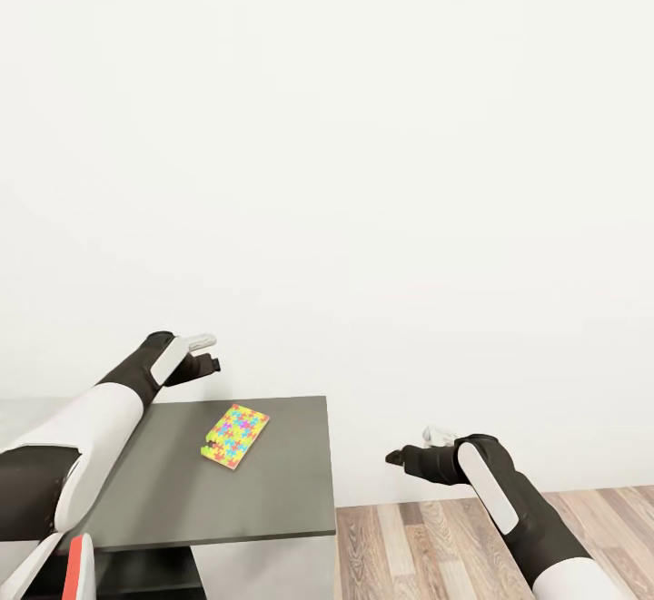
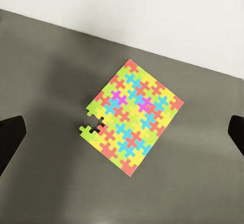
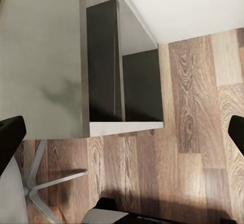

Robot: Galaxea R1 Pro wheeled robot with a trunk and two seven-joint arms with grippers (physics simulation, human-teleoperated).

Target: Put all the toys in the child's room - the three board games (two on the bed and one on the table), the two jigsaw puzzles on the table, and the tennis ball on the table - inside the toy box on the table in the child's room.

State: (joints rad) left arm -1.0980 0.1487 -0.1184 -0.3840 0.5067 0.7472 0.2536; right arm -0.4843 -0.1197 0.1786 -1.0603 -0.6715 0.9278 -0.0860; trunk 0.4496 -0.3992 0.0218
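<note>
Hovering above the far edge of the dark grey desk top (image 1: 227, 482), the left gripper (image 1: 205, 351) is hanging wide open and empty; in the left wrist view its two black fingertips (image 2: 10, 140) are sitting at opposite edges of the picture, with nothing between them but the desk and the thin, flat jigsaw puzzle of yellow, pink, blue and green interlocking pieces (image 1: 235, 434). That puzzle is lying flat on the desk near its back edge, close to the white wall (image 1: 363, 128), tilted at an angle, with a notch of missing pieces along one side and touching nothing else.

Judging from this, the step in hand is the pickup of the puzzle. Because it is so thin and is lying flush on the surface, the wrist is probably needing to turn until the fingers are lining up across the puzzle's narrower span, then come straight down so the tips are bracketing both edges before closing; a skewed descent is risking merely sliding it across the desk.

Over the wood plank floor (image 1: 472, 536), beside the desk's end, the right gripper (image 1: 413, 448) is waiting, likewise spread and empty.
</note>
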